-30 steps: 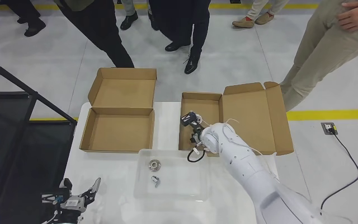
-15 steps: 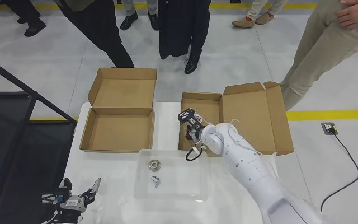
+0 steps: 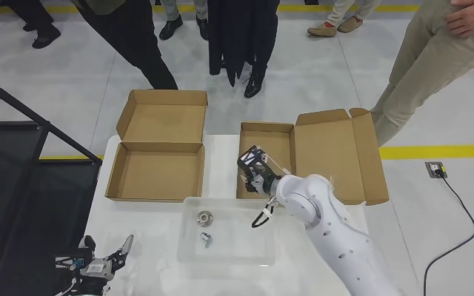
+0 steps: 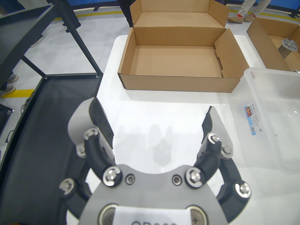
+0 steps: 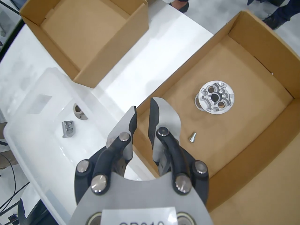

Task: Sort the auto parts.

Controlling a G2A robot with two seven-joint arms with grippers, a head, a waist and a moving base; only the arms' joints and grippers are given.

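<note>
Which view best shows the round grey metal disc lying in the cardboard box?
The right wrist view: the round grey metal disc lies unobstructed, cut-outs clear. The left wrist view catches it far off at its edge; in the top view the right arm covers it.

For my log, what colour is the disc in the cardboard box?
Silver-grey round metal disc; right wrist view.

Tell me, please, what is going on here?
A robot sorts auto parts. Its right hand, empty and slightly open, hovers at the edge of the right box, where a disc and a bolt lie. Two small parts lie in the clear bin. The left hand hangs open over the table.
</note>
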